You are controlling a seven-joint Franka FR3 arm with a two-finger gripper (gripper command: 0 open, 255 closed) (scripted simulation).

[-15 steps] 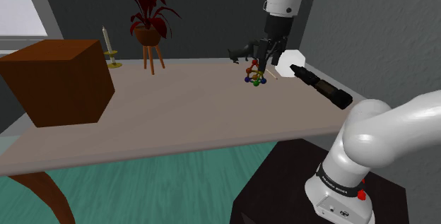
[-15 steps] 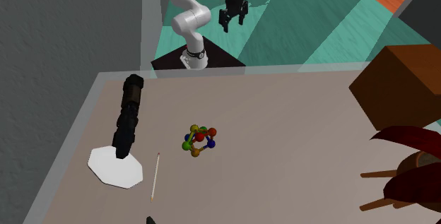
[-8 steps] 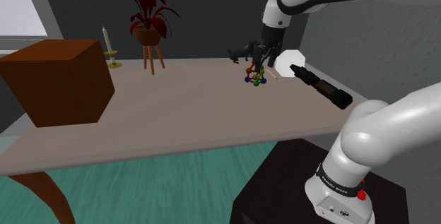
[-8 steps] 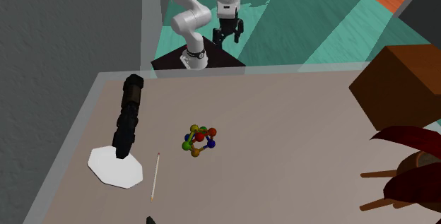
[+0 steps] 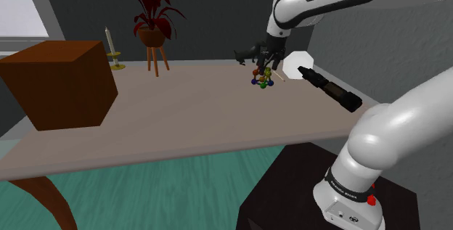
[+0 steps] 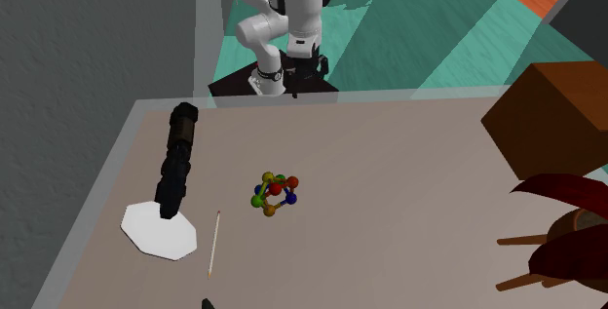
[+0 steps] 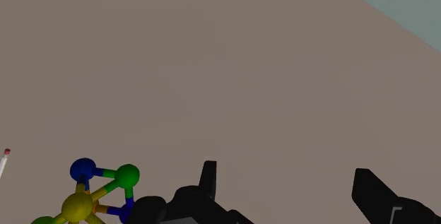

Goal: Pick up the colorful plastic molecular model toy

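On the brown tabletop (image 6: 409,180) sits the ball-and-stick toy (image 6: 274,193), probably light and stiff. The jaws, wide apart beside it, should pinch one ball.

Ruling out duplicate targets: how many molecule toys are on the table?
1. The molecule toy lies on the table, next to the thin white stick. The brown box could hide another behind it.

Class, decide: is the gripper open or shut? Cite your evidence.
Open. In the wrist view the gripper has its fingers standing apart, with bare table between them. The molecular model toy lies outside them, not held.
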